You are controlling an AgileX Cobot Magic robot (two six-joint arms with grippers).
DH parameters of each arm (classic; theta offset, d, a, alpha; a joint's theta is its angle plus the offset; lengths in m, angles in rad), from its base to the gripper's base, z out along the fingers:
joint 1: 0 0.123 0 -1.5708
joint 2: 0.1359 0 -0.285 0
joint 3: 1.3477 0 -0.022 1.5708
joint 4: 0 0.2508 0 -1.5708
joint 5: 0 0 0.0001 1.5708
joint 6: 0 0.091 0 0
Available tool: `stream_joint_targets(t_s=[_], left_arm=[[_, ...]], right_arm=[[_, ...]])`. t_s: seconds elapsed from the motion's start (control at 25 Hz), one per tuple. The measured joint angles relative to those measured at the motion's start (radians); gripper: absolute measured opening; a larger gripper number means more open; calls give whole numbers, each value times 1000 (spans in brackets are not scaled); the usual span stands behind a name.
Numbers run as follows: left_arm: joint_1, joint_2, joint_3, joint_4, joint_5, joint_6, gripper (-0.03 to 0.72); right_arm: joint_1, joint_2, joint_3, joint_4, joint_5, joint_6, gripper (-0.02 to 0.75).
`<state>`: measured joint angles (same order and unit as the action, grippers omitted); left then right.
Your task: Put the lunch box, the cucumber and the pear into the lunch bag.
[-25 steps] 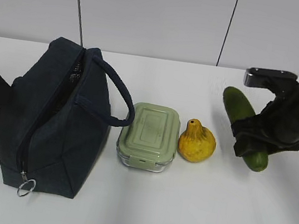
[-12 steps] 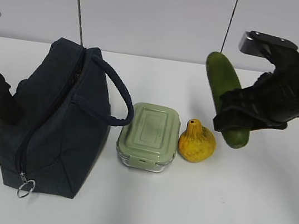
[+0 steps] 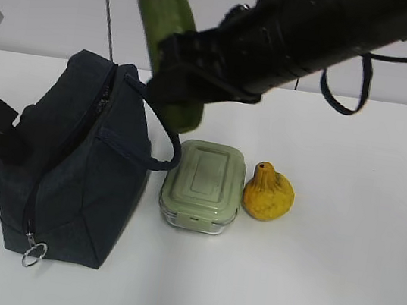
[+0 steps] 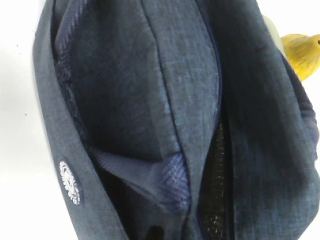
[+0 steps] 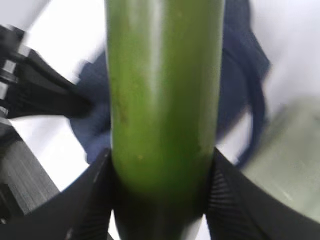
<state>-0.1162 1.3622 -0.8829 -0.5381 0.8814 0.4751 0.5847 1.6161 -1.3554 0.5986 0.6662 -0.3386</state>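
Note:
My right gripper (image 3: 187,81) is shut on the dark green cucumber (image 3: 163,4) and holds it tilted in the air above the lunch bag's right handle. In the right wrist view the cucumber (image 5: 162,75) sits between both fingers (image 5: 97,185). The navy lunch bag (image 3: 70,171) stands at the left with its zip open. My left gripper (image 3: 7,145) is against the bag's left side; its jaws are hidden. The bag (image 4: 150,100) fills the left wrist view. The sage-lidded lunch box (image 3: 202,185) and the yellow pear (image 3: 268,194) lie to the right of the bag.
The metal ring pull (image 3: 34,254) hangs at the bag's near bottom corner. The right arm (image 3: 337,27) stretches across the top of the exterior view. A white wall with dark seams (image 3: 106,7) stands behind the white table (image 3: 338,280).
My right gripper has lifted the cucumber off the table at the right and carried it left, from beside the pear to above the bag. The left arm has stayed at the bag's left side.

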Motion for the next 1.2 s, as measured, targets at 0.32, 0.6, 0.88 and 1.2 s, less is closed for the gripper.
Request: stream_joint_targets(t_s=[0.32,0.6,0.88,1.2], left_arm=[[0,0,0,-35,-7,6,3],[0,0,0,-45,-11,15,3],[0,0,0,-46,-12,17,3],[0,0,0,-48,-13,17,3]], right_arm=[[62,174,-140,136,-68,-32,377],[67,277,-217,343,-100,-127,377],[78,344,-222,356,-110,-153,377],[82,362,-222,137,-36,-67,377]])
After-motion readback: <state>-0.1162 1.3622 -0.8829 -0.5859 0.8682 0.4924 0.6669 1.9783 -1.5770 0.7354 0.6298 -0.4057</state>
